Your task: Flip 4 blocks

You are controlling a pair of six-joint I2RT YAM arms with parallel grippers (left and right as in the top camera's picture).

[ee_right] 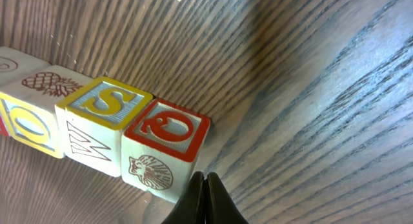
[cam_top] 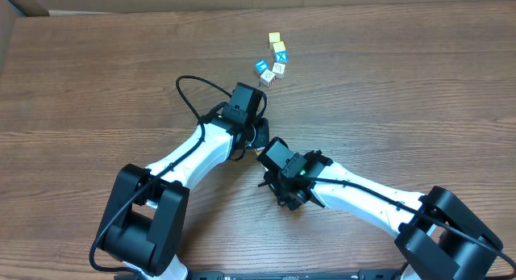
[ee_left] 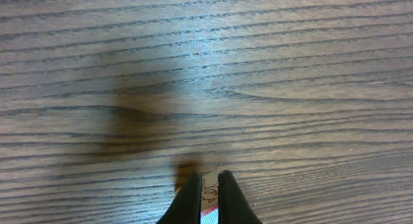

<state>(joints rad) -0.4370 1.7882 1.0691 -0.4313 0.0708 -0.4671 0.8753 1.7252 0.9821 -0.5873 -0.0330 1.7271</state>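
Observation:
In the overhead view a cluster of small blocks lies at the back centre, including a cream block point(cam_top: 279, 68) and another cream block point(cam_top: 267, 77). My left gripper point(cam_top: 264, 88) is well short of the cluster. In the left wrist view the left gripper point(ee_left: 210, 173) is shut to a thin slit over a cream block point(ee_left: 210, 188) with a red print and a red-and-white striped side. My right gripper point(ee_right: 206, 177) is shut, holding nothing, its tips beside the lower corner of a red-framed Q block point(ee_right: 166, 130) with a shell print. Overhead, the right gripper point(cam_top: 264, 153) sits by the left forearm.
Beside the Q block stand a yellow-framed S block point(ee_right: 103, 104), a yellow O block point(ee_right: 26, 127) and a pineapple-print face point(ee_right: 51, 85). Blue blocks point(cam_top: 262, 67) and a yellow block point(cam_top: 274, 38) share the overhead cluster. A black cable point(cam_top: 189, 90) loops left of the left wrist.

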